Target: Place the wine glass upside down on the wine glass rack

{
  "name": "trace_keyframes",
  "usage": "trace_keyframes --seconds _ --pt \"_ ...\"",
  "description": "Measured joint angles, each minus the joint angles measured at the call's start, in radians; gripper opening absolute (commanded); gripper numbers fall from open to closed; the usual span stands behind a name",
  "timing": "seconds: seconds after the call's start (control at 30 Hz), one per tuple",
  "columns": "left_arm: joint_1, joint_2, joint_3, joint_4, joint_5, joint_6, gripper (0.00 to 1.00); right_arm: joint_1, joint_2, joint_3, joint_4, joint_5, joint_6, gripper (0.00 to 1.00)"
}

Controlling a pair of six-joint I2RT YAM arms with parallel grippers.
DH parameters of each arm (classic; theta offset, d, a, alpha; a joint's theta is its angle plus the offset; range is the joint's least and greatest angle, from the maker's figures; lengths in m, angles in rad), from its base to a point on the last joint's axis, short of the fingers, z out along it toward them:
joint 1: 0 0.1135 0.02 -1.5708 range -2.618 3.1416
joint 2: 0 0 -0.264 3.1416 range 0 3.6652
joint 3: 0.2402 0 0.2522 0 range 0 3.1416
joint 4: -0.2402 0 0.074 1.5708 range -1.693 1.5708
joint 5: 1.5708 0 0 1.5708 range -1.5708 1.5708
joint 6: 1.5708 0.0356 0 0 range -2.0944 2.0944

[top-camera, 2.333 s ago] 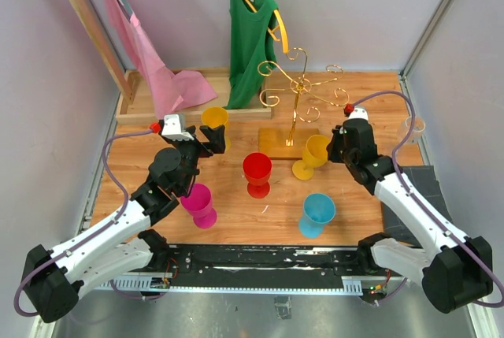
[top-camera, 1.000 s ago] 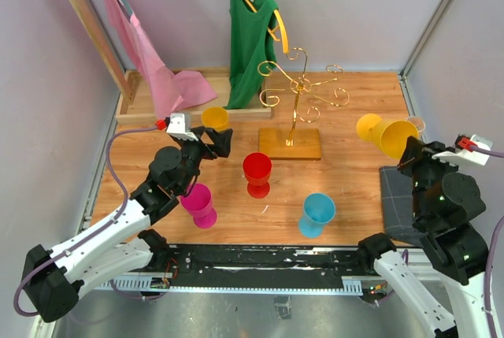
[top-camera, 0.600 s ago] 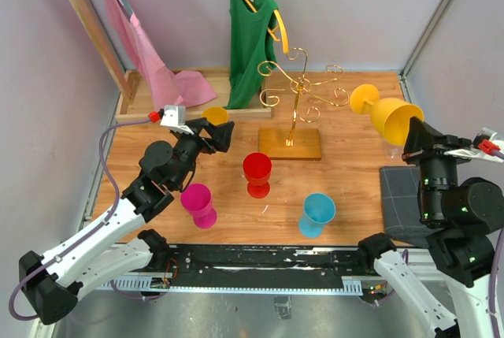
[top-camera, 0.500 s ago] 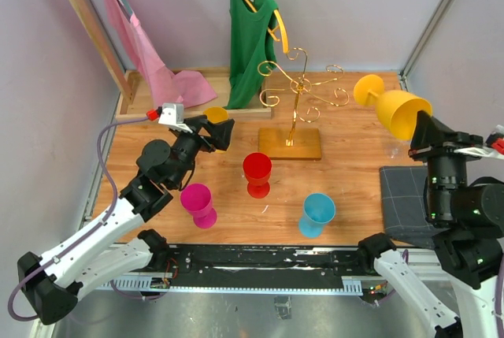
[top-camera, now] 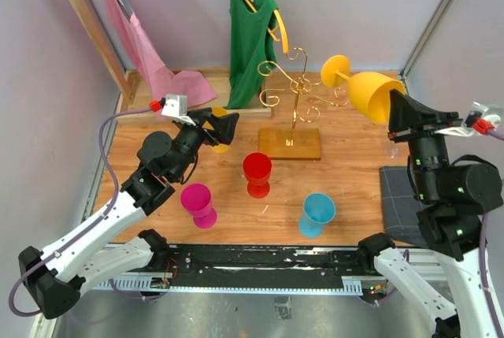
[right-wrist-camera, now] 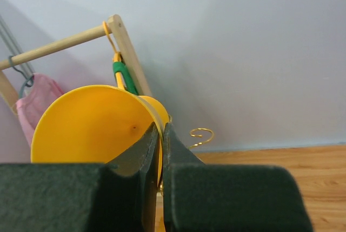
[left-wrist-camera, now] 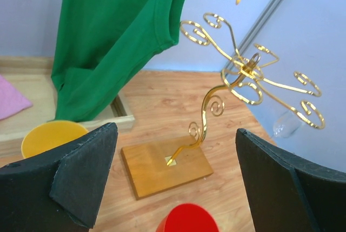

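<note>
My right gripper [top-camera: 394, 109] is shut on the rim of a yellow wine glass [top-camera: 364, 91] and holds it high in the air, tipped on its side, foot pointing left toward the gold wine glass rack [top-camera: 298, 86]. In the right wrist view the glass bowl [right-wrist-camera: 92, 129] fills the left side, its rim pinched between my fingers [right-wrist-camera: 162, 134]. The rack stands on its wooden base [top-camera: 290, 143] and also shows in the left wrist view [left-wrist-camera: 243, 72]. My left gripper [top-camera: 224, 127] is open and empty, above the table left of the rack.
On the table stand a red glass [top-camera: 257, 172], a magenta glass [top-camera: 198, 203], a blue glass [top-camera: 317, 213] and another yellow glass [top-camera: 218, 114]. A wooden clothes frame with a green shirt [top-camera: 250, 35] and pink cloth [top-camera: 142, 46] stands behind. A clear glass [top-camera: 392, 151] sits at right.
My right gripper has lifted the yellow glass and swung it right, then a little back left, its foot now close to the rack's right arms. My left gripper has moved a little right and up.
</note>
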Motion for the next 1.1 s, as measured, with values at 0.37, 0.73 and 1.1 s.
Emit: trace_keyframes --seconds 0.37,0.73,1.1 --pt "0.0 0.146 0.239 -0.035 0.041 -0.021 0.96 0.0 0.24 0.087 0.136 -0.261 0.087 0.01" --pt "0.08 0.26 0.531 -0.178 0.126 -0.111 0.96 -0.043 0.516 0.471 0.131 -0.547 0.219 0.01" --pt "0.212 0.31 0.547 -0.193 0.293 -0.196 0.96 -0.305 0.743 0.477 0.472 -0.866 0.706 0.01"
